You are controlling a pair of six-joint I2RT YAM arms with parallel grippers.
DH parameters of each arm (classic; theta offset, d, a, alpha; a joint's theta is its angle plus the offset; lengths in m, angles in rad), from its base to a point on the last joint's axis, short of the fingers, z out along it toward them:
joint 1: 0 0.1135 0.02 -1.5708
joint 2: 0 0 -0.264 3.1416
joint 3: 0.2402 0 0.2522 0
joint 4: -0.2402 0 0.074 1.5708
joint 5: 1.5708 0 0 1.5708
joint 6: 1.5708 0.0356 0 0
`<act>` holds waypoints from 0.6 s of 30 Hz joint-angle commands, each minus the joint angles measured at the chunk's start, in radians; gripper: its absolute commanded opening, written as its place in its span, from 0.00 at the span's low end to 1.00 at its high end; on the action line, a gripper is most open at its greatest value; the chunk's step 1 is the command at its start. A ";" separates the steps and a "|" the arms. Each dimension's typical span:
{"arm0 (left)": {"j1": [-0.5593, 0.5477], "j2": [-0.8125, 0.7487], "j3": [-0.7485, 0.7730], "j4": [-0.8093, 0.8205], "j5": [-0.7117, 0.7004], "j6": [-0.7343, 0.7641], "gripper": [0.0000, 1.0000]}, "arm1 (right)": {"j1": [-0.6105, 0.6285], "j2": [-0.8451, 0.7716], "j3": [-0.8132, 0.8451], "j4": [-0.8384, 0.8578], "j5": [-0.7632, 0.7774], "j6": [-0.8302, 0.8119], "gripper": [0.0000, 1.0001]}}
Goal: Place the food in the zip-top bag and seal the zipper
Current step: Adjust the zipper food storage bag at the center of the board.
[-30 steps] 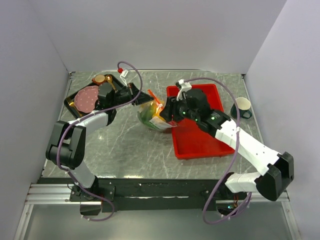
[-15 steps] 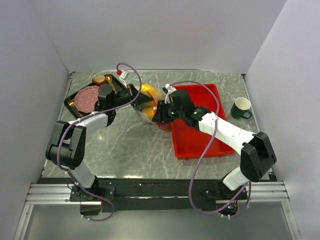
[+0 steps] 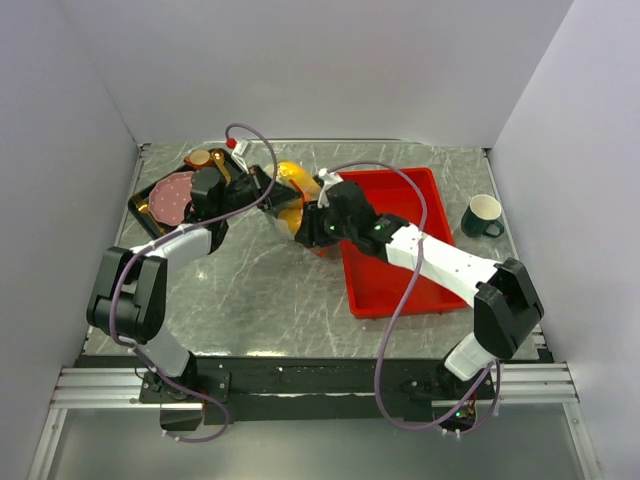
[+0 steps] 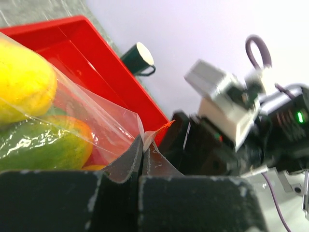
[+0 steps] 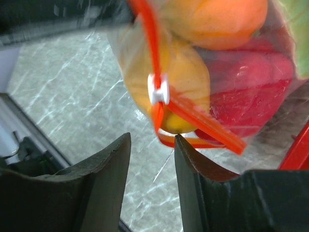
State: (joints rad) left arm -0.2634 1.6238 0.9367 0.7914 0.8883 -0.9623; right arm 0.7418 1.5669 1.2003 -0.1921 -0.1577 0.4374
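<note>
The food (image 5: 190,72) is already inside the zip-top bag (image 4: 96,113), which is held between the two arms at the far middle of the table (image 3: 250,290), just left of the red tray (image 3: 400,285). That leaves sealing as the step in hand.

The left gripper (image 4: 142,151) is clamped on a corner of the bag's film near the mouth. The right gripper (image 5: 150,145) is open. Its jaws stand parted just under the white slider (image 5: 158,89), and the orange-red zipper (image 5: 203,123) crosses in front of them with nothing pinched.

To seal well, the right jaws should come up until they straddle the slider squarely, then close on it rather than on loose film. The left grip serves as the anchor, so the pull ought to run away from that corner and in line with the strip, which draws it taut. The strip kinks at the slider in the right wrist view, and a sideways tug there would likely bunch the floppy plastic instead of running the track. The yellow fruit bulges right behind the slider, so it may help to let the load sag lower first. How much of the track is already joined cannot be told from these views.
</note>
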 commanded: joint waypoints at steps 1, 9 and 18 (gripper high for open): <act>0.004 -0.084 0.017 0.074 -0.008 -0.013 0.01 | 0.079 0.015 0.019 0.048 0.197 -0.034 0.47; 0.023 -0.090 0.017 0.065 -0.012 -0.026 0.01 | 0.094 0.033 -0.044 0.164 0.334 -0.011 0.28; 0.124 -0.205 0.077 -0.358 -0.159 0.164 0.01 | 0.085 -0.178 0.208 -0.093 0.316 -0.216 0.00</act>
State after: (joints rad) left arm -0.2028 1.5513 0.9382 0.6678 0.8127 -0.9375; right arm 0.8528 1.5749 1.2366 -0.2417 0.1402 0.3519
